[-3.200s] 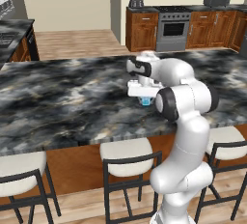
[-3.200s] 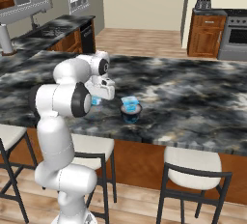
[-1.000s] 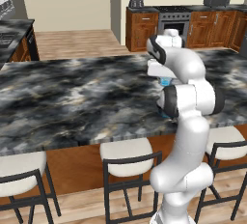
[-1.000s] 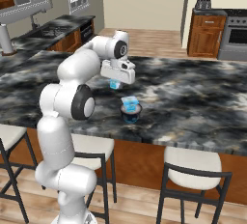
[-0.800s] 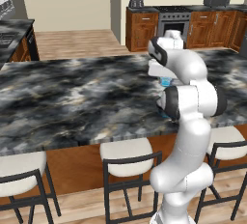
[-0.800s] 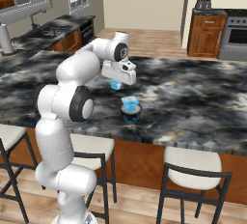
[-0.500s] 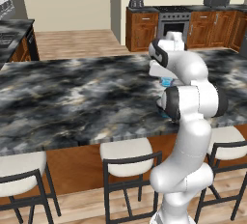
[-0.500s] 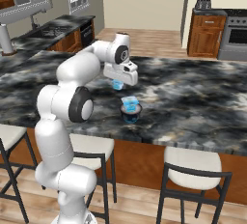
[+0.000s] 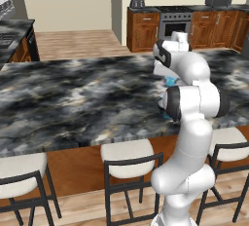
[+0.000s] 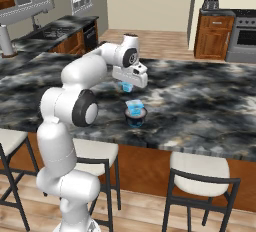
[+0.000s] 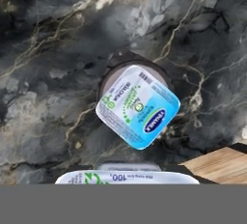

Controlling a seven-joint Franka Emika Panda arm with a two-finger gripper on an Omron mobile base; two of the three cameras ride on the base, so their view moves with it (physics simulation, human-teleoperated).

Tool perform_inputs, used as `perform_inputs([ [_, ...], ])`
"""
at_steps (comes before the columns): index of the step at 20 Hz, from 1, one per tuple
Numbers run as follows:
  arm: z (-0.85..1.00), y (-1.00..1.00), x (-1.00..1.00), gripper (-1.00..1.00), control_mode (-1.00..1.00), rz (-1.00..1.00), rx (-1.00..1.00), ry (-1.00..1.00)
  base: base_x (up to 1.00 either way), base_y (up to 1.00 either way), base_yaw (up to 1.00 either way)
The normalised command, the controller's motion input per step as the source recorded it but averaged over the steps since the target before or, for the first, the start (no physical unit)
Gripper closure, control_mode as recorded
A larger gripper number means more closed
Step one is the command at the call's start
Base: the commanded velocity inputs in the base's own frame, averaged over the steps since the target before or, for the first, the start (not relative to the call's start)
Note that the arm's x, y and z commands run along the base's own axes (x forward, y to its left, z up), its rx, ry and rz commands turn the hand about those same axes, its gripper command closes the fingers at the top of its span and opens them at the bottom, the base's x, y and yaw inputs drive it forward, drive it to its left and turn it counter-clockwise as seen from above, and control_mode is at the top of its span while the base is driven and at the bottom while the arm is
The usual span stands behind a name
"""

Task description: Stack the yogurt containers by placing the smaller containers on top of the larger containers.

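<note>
Stack, partly built: wide dark-rimmed tub [image 10: 135,119] stands on the marble counter [image 10: 210,106] near its front edge; one light-blue cup [image 10: 135,109] with a printed label [image 11: 138,106] already sits on top of it, overhanging the rim toward 6 o'clock in the hand view; judged one of two placements done.

Remaining item: second light-blue cup [image 10: 127,87], carried in the air above the counter, at about 11 o'clock from the stack in the right base view and well clear of it; its printed top [image 11: 126,177] shows at 6 o'clock in the hand view; it has yet to be set on the stack.

Tool: gripper [image 10: 128,86], jaws part-way closed, clasping the second cup by its sides; touching nothing else.
</note>
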Motion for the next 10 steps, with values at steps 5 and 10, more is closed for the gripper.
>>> perform_inputs([
  [5,-0.06,-0.11,0.04,1.00,-1.00,0.00,0.00,-0.20,0.00,0.00,0.00],
  [10,-0.14,-0.04,0.10,1.00,-1.00,0.00,-0.01,-0.23,0.00,0.00,0.00],
])
